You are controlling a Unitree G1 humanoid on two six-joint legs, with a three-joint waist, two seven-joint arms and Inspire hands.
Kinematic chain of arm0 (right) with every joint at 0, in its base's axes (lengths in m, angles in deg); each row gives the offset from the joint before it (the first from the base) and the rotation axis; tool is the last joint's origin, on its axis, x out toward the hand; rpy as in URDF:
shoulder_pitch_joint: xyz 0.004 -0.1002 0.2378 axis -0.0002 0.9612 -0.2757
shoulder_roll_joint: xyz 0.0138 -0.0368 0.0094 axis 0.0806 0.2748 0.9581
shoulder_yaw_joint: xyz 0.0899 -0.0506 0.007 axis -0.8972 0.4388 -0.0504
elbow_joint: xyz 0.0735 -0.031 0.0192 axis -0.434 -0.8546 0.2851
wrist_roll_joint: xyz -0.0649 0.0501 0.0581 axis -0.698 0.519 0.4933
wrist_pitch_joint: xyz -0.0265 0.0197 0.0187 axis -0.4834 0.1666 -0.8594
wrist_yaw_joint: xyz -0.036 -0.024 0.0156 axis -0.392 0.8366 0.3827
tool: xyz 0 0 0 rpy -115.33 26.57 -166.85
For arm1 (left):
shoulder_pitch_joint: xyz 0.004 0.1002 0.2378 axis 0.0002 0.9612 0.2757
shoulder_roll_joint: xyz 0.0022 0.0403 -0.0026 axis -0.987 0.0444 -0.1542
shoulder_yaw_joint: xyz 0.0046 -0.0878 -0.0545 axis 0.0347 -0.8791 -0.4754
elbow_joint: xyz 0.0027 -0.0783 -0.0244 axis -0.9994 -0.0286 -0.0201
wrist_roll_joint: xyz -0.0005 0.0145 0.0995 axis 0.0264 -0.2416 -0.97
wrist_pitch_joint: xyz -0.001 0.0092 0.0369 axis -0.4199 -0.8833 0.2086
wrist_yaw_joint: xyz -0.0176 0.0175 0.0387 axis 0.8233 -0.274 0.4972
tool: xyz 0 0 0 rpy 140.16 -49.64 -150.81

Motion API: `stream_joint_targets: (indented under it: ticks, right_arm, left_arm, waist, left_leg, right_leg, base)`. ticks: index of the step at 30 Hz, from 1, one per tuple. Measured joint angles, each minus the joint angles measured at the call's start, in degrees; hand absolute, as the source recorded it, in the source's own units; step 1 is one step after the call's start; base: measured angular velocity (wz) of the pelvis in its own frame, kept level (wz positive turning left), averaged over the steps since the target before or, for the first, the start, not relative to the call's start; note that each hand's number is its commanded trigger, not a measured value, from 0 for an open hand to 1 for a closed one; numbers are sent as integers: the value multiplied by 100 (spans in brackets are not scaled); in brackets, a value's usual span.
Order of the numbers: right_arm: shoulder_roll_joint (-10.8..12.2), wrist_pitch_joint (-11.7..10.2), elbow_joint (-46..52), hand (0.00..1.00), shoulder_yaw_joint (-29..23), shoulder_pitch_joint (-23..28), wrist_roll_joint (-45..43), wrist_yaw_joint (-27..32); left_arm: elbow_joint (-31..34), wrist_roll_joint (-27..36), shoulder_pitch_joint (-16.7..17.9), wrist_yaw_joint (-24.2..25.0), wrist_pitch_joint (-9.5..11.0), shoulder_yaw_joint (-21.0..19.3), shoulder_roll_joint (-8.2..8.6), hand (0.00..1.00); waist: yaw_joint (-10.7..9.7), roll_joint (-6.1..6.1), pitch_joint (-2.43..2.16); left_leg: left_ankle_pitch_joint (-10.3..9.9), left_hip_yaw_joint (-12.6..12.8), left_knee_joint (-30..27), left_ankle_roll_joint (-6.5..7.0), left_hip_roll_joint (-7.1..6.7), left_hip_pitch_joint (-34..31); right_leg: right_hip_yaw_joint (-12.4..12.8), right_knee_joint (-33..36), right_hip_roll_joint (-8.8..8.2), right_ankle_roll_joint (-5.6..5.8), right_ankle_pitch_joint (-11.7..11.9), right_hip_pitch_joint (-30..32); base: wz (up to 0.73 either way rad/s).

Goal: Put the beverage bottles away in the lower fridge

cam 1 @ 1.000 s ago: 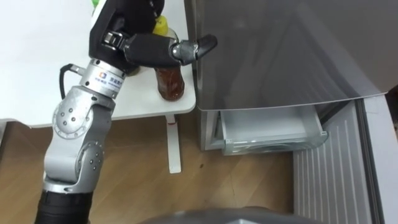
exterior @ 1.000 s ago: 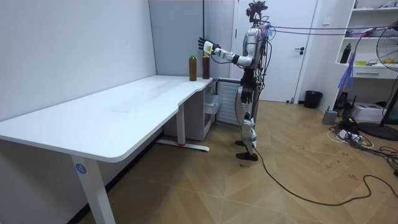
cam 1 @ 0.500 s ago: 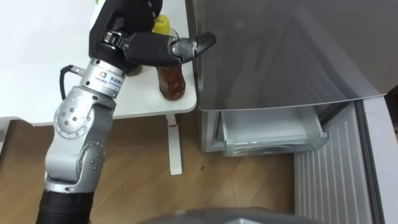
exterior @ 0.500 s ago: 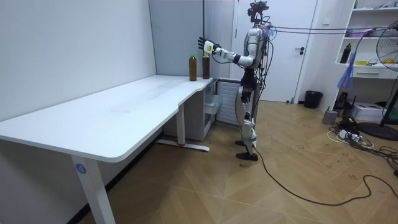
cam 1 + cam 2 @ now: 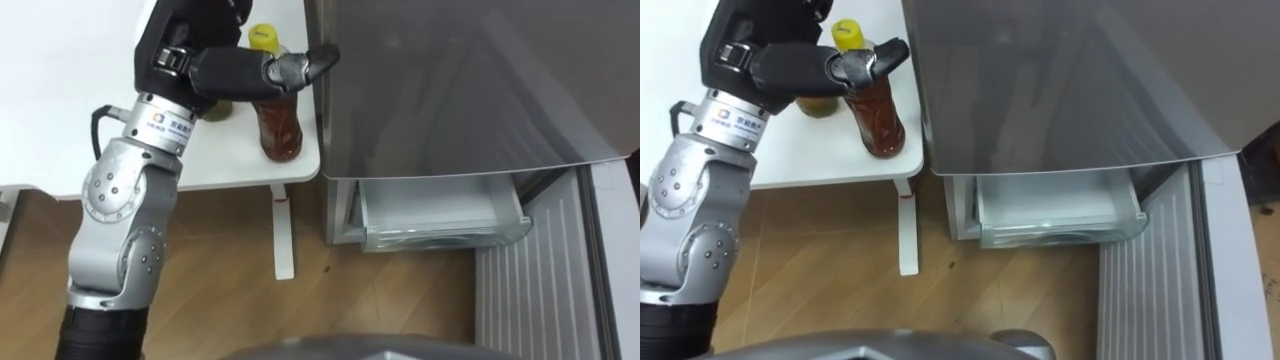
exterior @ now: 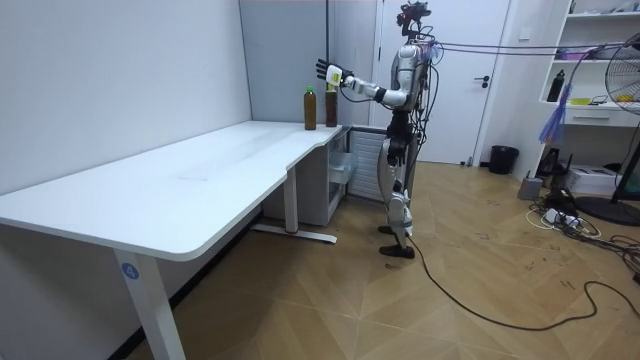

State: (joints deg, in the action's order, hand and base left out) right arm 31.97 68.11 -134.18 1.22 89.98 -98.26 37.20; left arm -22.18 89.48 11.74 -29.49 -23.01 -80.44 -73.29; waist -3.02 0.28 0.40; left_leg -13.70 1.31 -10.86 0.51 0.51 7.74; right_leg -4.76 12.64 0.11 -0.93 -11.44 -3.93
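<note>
A bottle of brown drink [image 5: 278, 125] with a yellow cap stands upright at the corner of the white table [image 5: 60, 120], right beside the fridge. My left hand [image 5: 215, 70] is stretched out over it, open, with the thumb [image 5: 300, 68] lying straight across the bottle's neck. A second bottle [image 5: 215, 108] stands just behind, mostly hidden by the hand. In the room view both bottles [image 6: 320, 108] stand at the table's far end, and the left hand [image 6: 325, 70] is raised above them. The lower fridge drawer [image 5: 440, 210] stands pulled out and holds nothing.
The grey fridge top [image 5: 450, 80] rises to the right of the table. Its open door [image 5: 530, 290] runs along the lower right. Wooden floor and a white table leg [image 5: 282, 235] lie below. In the room view I stand in front of the fridge.
The whole picture has shifted slightly. My left hand has crept a little up and to the left at the brown bottle's neck. The bottles stand as before.
</note>
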Motion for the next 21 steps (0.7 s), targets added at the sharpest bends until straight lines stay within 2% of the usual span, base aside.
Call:
stream_joint_targets:
  ticks: [14, 21]
  right_arm:
    - [11, 60, 12, 0, 17, -33, -4, -23]
    - [9, 59, 26, 0, 142, -76, 8, -61]
  left_arm:
    - [-31, 4, 84, 134, -1, 2, 1, 0]
    - [-504, -42, 277, 173, -24, 63, 0, 0]
  waist:
    - [18, 6, 7]
    - [12, 5, 6]
  left_leg:
    - [0, -3, -1, 0, -2, -22]
    - [0, 6, 12, 0, 0, -16]
  right_leg:
    - [5, 0, 2, 2, -1, 28]
    - [7, -1, 4, 1, 0, -14]
  base:
    - [0]
    - [0]
